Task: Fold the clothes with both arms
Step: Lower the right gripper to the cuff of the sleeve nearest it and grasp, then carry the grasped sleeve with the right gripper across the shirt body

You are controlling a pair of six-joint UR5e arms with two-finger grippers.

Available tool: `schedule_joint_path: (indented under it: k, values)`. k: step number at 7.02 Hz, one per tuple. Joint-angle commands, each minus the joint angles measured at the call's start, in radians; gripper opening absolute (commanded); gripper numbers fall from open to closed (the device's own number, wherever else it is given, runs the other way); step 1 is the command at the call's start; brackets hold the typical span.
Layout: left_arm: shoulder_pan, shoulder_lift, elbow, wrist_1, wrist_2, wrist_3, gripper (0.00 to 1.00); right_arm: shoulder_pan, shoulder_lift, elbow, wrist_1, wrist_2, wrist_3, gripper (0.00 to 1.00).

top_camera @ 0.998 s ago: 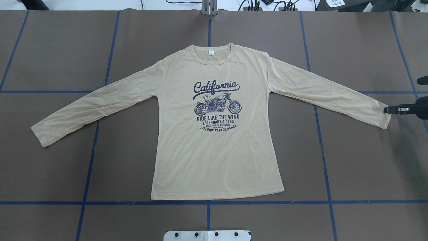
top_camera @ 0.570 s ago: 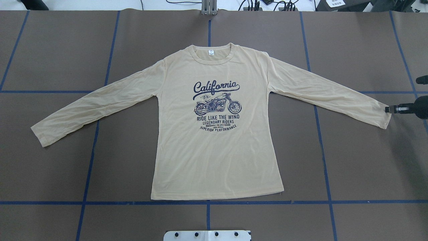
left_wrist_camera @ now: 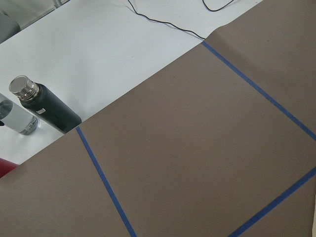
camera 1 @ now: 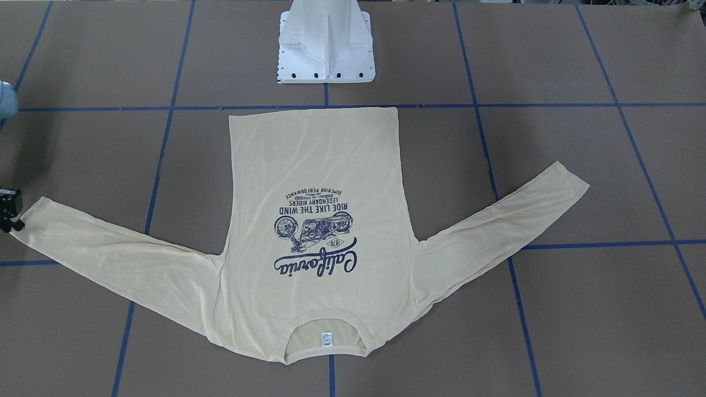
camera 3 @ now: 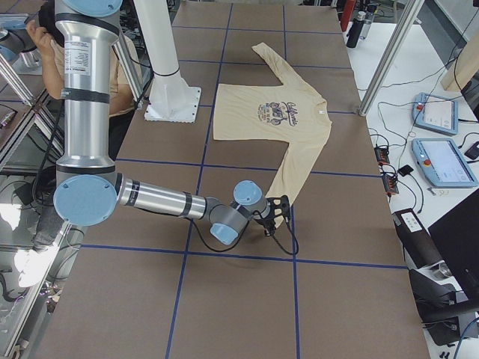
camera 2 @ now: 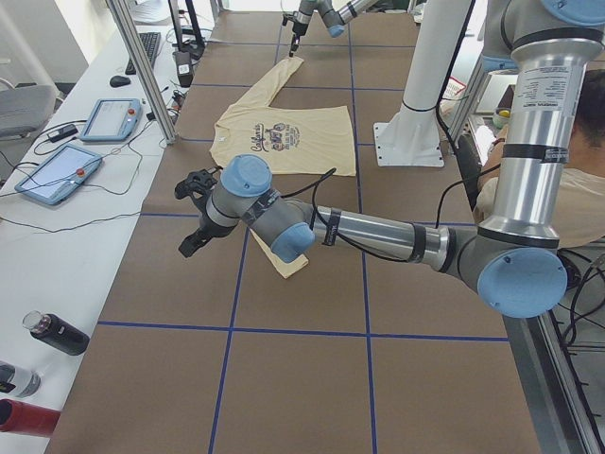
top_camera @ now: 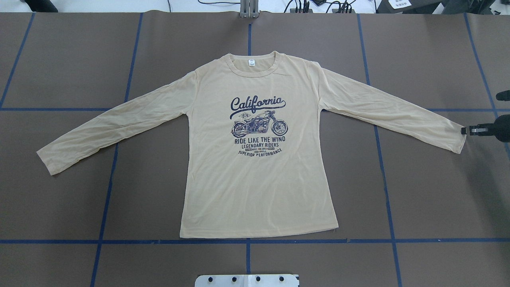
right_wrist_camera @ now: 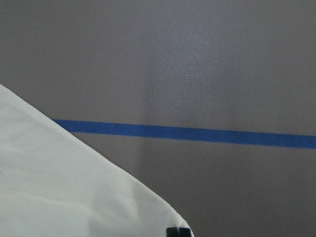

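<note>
At the right gripper (top_camera: 464, 130) tips lies the shirt (top_camera: 259, 187) cuff, touching; the left gripper (camera 2: 189, 216) hangs beyond the other cuff. I cannot tell the left jaw gap; the right jaws are nearly closed.

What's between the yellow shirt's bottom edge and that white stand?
Overhead view: only brown table covering and blue tape lines, between the cream-yellow long-sleeved T-shirt and white base.

Robotics lab, blue-taped work table (top_camera: 430, 191), teach pendants (camera 2: 59, 173) on side bench (camera 2: 57, 246) (cables (left_wrist_camera: 170, 27) trailing)
</note>
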Motion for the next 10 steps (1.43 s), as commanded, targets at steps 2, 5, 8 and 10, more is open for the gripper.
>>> schedule_joint_path:
  k: [2, 5, 8, 10]
  values:
    - [0.000, 0.001, -0.001, 0.000, 0.000, 0.000, 1.00, 0.005, 0.006, 0.018, -0.002, 0.017, -0.011, 0.00]
    - [0.000, 0.001, 0.000, 0.000, 0.000, -0.002, 1.00, 0.057, 0.082, 0.070, -0.044, 0.061, 0.006, 0.00]
    - [0.000, 0.001, -0.003, 0.000, 0.000, -0.018, 1.00, 0.063, 0.214, 0.382, -0.547, 0.060, 0.053, 0.00]
    - [0.000, -0.001, -0.007, -0.002, -0.002, -0.037, 1.00, -0.030, 0.421, 0.425, -0.757, 0.008, 0.197, 0.00]
